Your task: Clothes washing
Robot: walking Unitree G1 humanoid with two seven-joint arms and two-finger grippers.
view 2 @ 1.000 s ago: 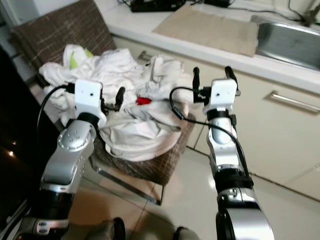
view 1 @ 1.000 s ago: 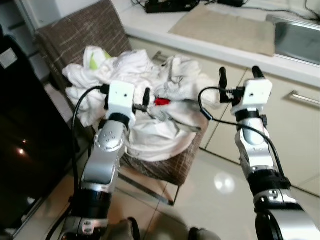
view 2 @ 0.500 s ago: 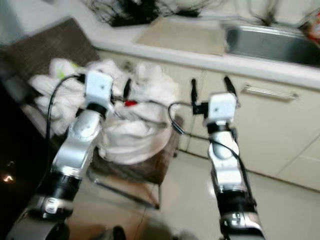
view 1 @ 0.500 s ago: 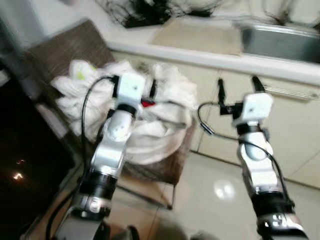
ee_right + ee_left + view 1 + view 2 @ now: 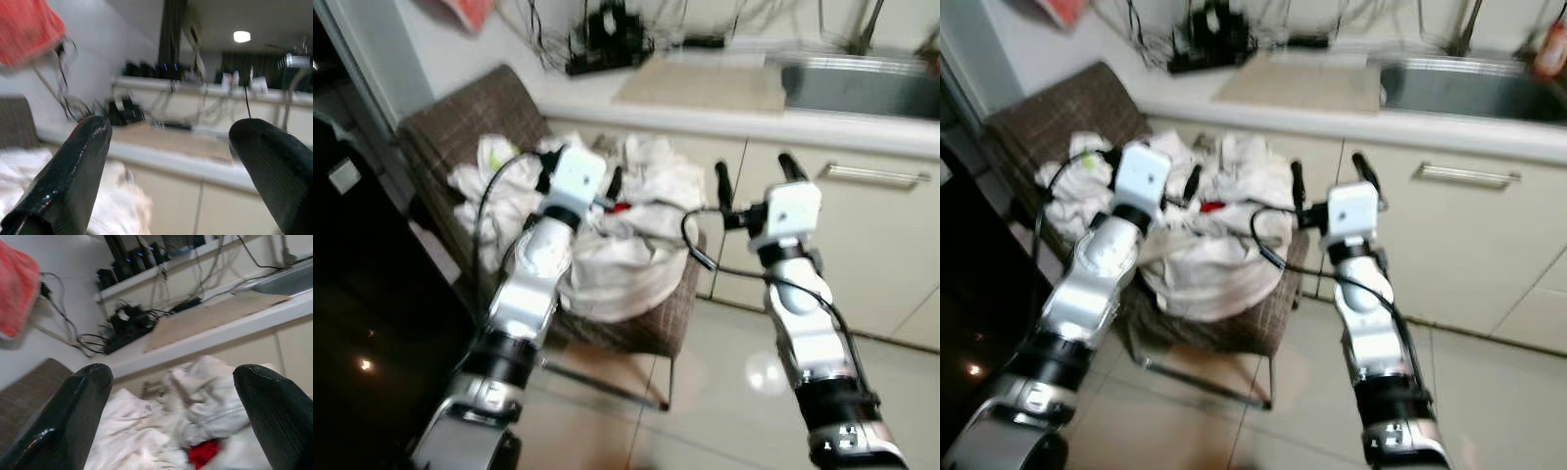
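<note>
On one brown chair (image 5: 646,328) lies one heap of white clothes (image 5: 617,264) with one red scrap (image 5: 623,207); two grippers, left (image 5: 582,176) and right (image 5: 751,178), hover wide apart-fingered, holding nothing.

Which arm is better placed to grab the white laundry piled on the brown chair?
Probably the left. The left gripper hangs open right over the pile of white clothes on the brown woven chair. The right gripper, also open, sits off the chair's edge, in front of the cream cabinet.
</note>
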